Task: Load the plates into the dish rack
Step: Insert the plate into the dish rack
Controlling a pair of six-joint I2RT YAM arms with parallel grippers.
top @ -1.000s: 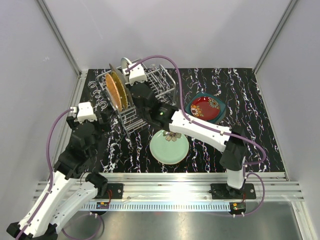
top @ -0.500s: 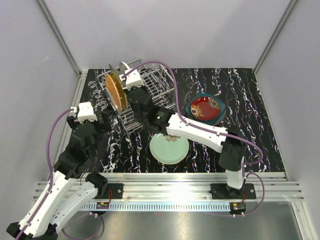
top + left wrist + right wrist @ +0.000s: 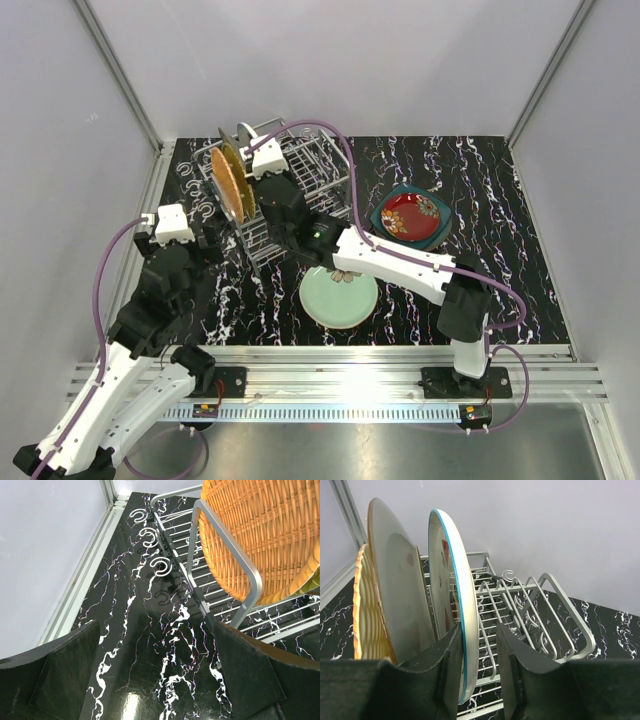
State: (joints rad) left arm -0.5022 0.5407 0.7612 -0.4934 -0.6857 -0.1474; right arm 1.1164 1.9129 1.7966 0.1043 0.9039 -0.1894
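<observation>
The silver wire dish rack (image 3: pixel 322 170) stands at the back left. In it an orange woven plate (image 3: pixel 230 183), a grey plate (image 3: pixel 395 600) and a white blue-rimmed plate (image 3: pixel 457 585) stand on edge. My right gripper (image 3: pixel 262 187) reaches into the rack. In the right wrist view its jaws (image 3: pixel 480 630) straddle the blue-rimmed plate's edge: the left finger touches it, the right finger stands clear. My left gripper (image 3: pixel 205 236) is open and empty over the table, left of the rack (image 3: pixel 225 545). A pale green plate (image 3: pixel 340 295) and a red plate (image 3: pixel 410 214) on a dark teal one lie flat.
Wire hooks (image 3: pixel 150 550) stick out from the rack's left side, close to my left gripper (image 3: pixel 155 680). The orange plate (image 3: pixel 265 530) fills the rack's left end. The enclosure's left wall and metal rail (image 3: pixel 150 215) run close by.
My right gripper began to open, releasing the blue-rimmed plate in the rack beside the grey plate. The left arm has not moved.
</observation>
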